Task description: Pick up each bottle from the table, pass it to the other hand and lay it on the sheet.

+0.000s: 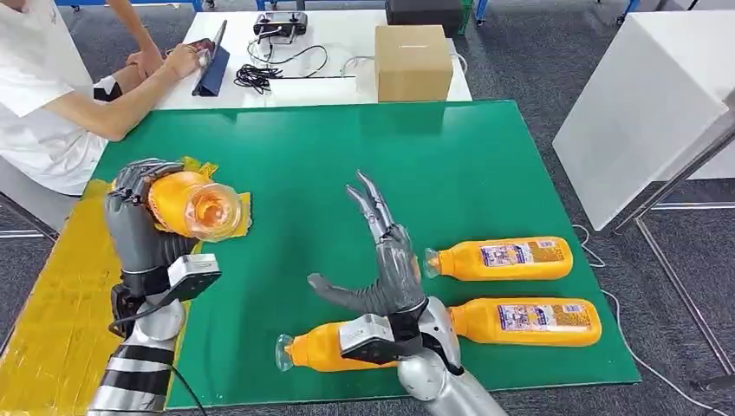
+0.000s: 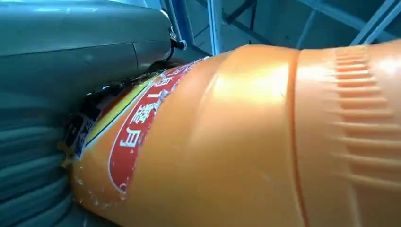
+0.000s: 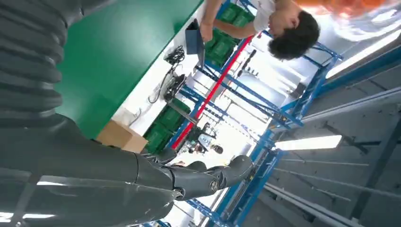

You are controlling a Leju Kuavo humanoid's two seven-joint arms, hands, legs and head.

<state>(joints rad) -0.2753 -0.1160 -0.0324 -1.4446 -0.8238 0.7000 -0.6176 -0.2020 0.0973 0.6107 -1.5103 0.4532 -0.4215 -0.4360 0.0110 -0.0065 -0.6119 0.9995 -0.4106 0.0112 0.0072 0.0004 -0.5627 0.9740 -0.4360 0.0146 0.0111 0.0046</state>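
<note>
Green counter [image 1: 329, 173]. Left hand [image 1: 139, 227] clamped round orange bottle [image 1: 186, 204] at nine o'clock; smooth plastic, likely slippery, best gripped mid-body. Right hand [image 1: 381, 260] spread, empty.

You've got 4 orange bottles total. 1 held bottle [image 1: 192, 205] sits in the left hand [image 1: 139, 221] at the left side, over the yellow sheet [image 1: 52, 312]. The other 3 lie on the green mat [image 1: 295, 165]: far-right bottle [image 1: 503, 259], near-right bottle [image 1: 524, 321], and near-centre bottle [image 1: 316, 348], partly behind the right arm.

2 robot hands: left one, plus the right hand [image 1: 381, 269], fingers spread, holding nothing.

1 cardboard box [image 1: 413, 61] on the far white table [image 1: 347, 35]. 1 tablet [image 1: 211, 62] far left, 1 controller [image 1: 280, 26] w/ cable, prob. 1 cable bundle, hard to tell. 1 person [image 1: 52, 95] far left.
</note>
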